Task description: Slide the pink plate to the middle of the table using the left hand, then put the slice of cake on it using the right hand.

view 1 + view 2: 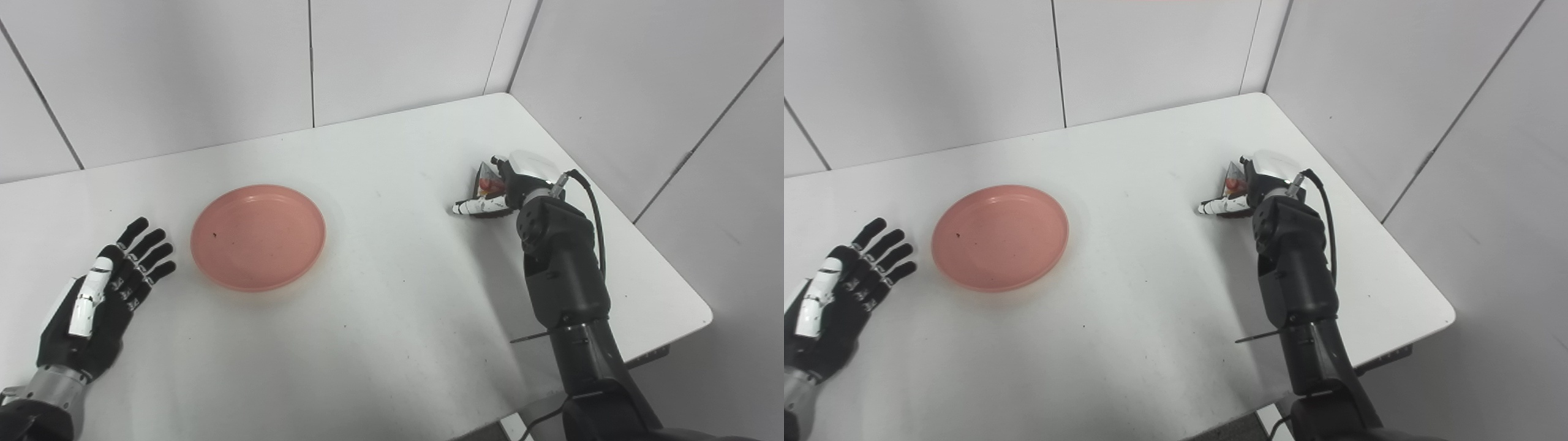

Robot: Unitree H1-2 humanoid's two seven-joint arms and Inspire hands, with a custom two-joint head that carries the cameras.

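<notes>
The pink plate (258,237) lies flat on the white table (392,318), left of its middle. My left hand (104,288) rests open, fingers spread, on the table a little left of the plate and apart from it. The slice of cake (488,181), dark with a red topping, sits near the table's right edge. My right hand (520,179) is closing around it, with the thumb (476,207) along its near side. The other fingers are hidden behind the hand. The cake looks to be resting on the table.
White wall panels close in the table at the back and right. The table's right edge (674,269) runs close beside my right arm. A black cable (593,208) loops along the right wrist.
</notes>
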